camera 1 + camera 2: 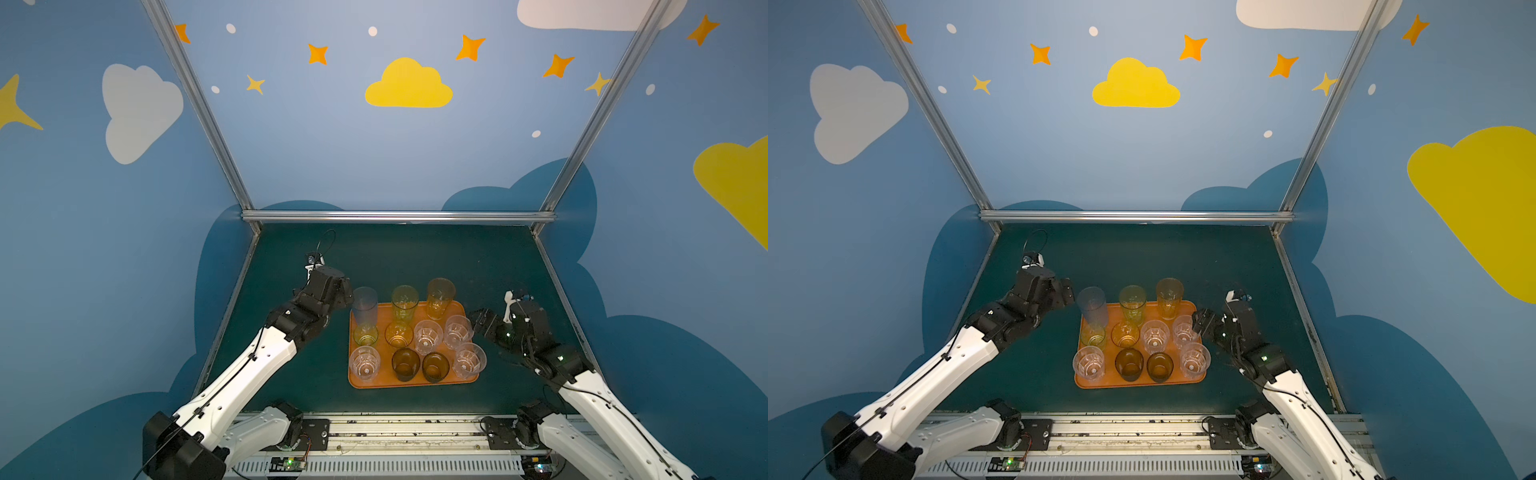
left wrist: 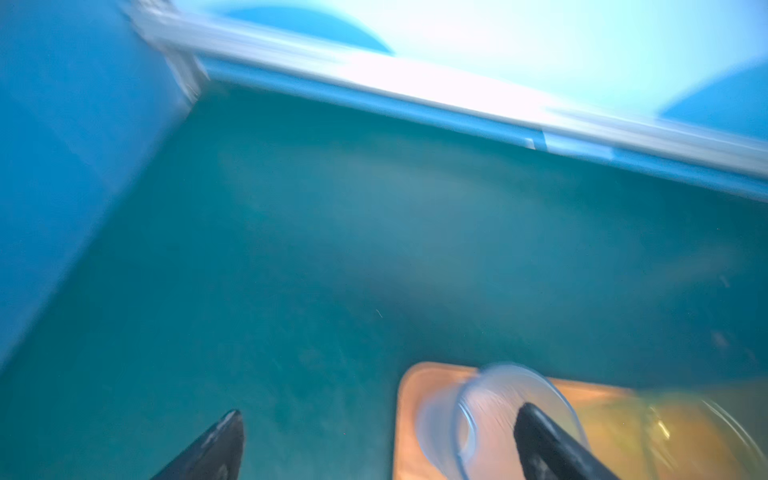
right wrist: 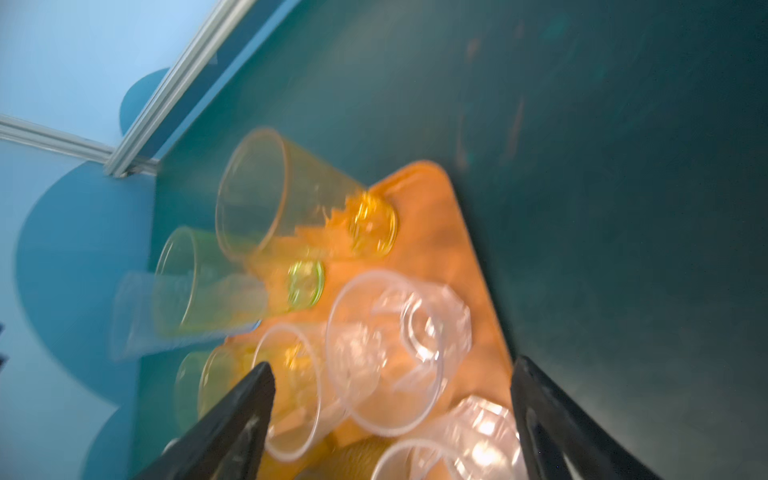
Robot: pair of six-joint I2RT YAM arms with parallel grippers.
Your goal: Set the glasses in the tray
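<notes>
While left pincer point(image 2: 380, 411) gapes released just beside tall bluish glass point(image 1: 365, 305), I see all glasses point(image 1: 428, 334) standing in tray point(image 1: 411, 384); right pincer point(image 3: 392, 362) released too, tray just beside it.

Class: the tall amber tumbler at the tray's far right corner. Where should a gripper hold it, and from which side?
Probably its upper wall, coming from the right, across the table. The tall amber tumbler stands upright, taller than the clear faceted glass in front, and a yellow tumbler crowds its left.

Green tabletop point(image 1: 415, 257), cloud-painted blue walls point(image 1: 291, 158)
</notes>
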